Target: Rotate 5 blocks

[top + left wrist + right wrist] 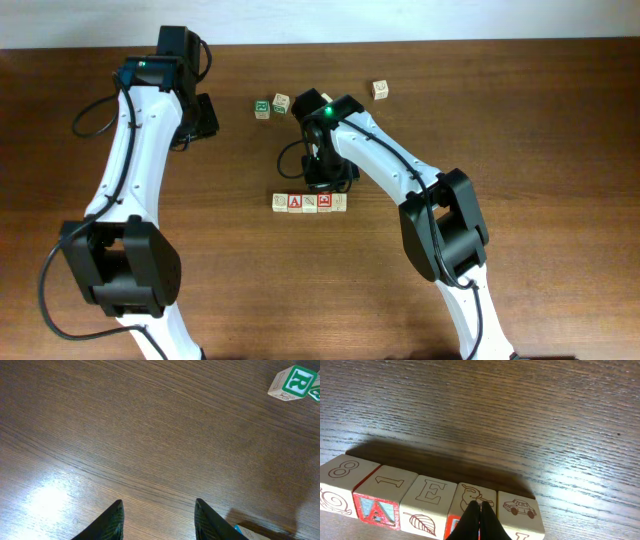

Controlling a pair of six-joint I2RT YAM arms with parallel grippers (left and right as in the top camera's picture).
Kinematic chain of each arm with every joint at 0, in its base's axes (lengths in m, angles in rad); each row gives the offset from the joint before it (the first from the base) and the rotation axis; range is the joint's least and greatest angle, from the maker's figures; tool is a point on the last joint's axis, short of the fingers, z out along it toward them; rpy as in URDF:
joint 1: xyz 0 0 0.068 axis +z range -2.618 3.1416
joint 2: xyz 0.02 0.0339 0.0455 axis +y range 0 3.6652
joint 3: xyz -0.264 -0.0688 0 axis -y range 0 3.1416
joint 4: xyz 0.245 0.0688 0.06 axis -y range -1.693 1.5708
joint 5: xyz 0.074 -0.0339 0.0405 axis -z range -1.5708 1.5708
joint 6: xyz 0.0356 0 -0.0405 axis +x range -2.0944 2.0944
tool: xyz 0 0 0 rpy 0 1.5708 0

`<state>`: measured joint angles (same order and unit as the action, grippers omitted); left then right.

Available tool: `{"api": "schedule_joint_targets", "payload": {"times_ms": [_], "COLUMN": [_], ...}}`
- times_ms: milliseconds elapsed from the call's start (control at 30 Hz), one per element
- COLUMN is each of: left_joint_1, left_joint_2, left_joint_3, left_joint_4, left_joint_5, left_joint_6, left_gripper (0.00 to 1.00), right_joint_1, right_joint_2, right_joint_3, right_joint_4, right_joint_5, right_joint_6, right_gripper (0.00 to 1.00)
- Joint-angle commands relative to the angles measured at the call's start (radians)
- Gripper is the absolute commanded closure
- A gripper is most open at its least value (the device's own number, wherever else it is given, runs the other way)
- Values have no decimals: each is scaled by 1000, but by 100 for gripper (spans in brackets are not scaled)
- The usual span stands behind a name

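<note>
Five pale wooden blocks lie side by side in a row [310, 201] at the table's middle. In the right wrist view they read, left to right: an "8" block [342, 480], a red-bordered "A" block [382, 495], an "E" block [427, 497], a duck block [465, 494] with a red front face, and a car block [520, 510]. My right gripper [480, 503] is shut with nothing in it, its tips over the duck block; touching or not, I cannot tell. My left gripper [159, 505] hangs open over bare wood at the far left [205, 115].
A green-printed "R" cube [292, 382] and a pale cube [281, 102] sit behind the row. Another pale cube [380, 90] lies at the back right. A pale corner with a blue edge [250, 533] shows by the left gripper's right finger.
</note>
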<state>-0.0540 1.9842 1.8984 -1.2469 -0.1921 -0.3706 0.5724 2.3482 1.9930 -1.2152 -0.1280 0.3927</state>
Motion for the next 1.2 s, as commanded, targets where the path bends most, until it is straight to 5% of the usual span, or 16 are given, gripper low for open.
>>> {"api": "schedule_joint_targets", "payload": {"times_ms": [0,133,200,233,300,533,667,1000,1167], "left_joint_1": [0,0,0,0,0,0,-6,-72,-117], "left_joint_2": [0,0,0,0,0,0,-11,-196,-219], "left_joint_3": [8,8,8,8,8,8,16,16,15], "left_joint_4": [-4,-4,-3,-2,-2,-28,-96,-151,-187], "left_joint_5": [-9,-7,-7,-7,-7,-5,5,12,12], "left_joint_6": [1,1,1,0,1,1,5,5,5], "left_gripper": [57,53,43,21,0,1,1,1,1], "right_joint_1": [11,6,-6,-22,-50,-142,-173,-242,-309], "right_joint_2": [17,16,15,14,13,13,5,-307,-511], "right_joint_3": [-9,-8,17,54,147,653,980,970,701], "right_joint_4": [0,12,18,13,-24,-333,-484,-484,-484], "right_joint_5": [5,6,9,9,9,-24,-74,-108,-108], "right_joint_6": [8,8,8,8,0,-51,-138,-180,-206], "right_gripper": [96,95,84,83,82,81,67,57,56]}}
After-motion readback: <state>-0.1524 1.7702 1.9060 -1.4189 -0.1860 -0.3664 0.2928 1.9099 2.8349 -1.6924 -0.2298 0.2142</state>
